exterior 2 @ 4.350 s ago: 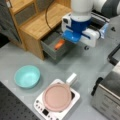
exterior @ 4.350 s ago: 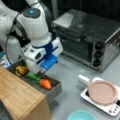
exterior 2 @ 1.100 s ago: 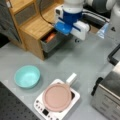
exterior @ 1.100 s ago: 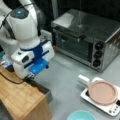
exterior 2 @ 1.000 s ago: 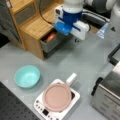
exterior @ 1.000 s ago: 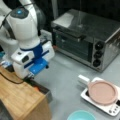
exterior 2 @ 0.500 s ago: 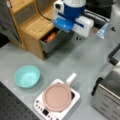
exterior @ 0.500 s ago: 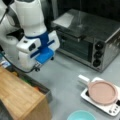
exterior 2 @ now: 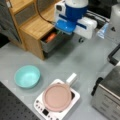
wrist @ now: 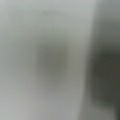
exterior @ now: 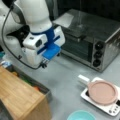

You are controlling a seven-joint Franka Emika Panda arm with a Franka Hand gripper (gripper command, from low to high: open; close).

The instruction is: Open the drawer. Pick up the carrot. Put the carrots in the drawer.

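cabinet: the bamboo-topped cabinet (exterior: 18, 96) fills the lower left of a front view; in a front view it stands at the upper left (exterior 2: 37, 25).
drawer: the drawer (exterior 2: 53, 41) is pulled out from the cabinet, open, in the upper middle-left of the frame; in a front view only its dark rim (exterior: 37, 86) shows past the wooden top, at the left middle.
carrot: the carrot (exterior 2: 50, 37) lies inside the open drawer, near its inner left end; its long axis seems to run slantwise, lower left to upper right of the frame. In a front view only a small orange bit (exterior: 37, 88) shows over the rim.
other content of drawer: something green is beside the orange bit in a front view; what it is I cannot tell.
gripper: the gripper (exterior 2: 68, 26) hangs above the drawer's right end, at the upper middle; in a front view it is at the left middle (exterior: 51, 51), above the bench.
carrot from the jaws: lower and to the left in the frame, apart, not touching.
jaws: they are wide open; nothing orange is seen at them.
wrist view: only a grey blur, nothing to name.
bowl: the teal bowl (exterior 2: 27, 76) is at the lower left, nothing seen in it.
pan: the pink pan (exterior 2: 57, 97) sits on a white plate at the bottom middle.
oven: the toaster oven (exterior: 87, 42) is at the upper right.
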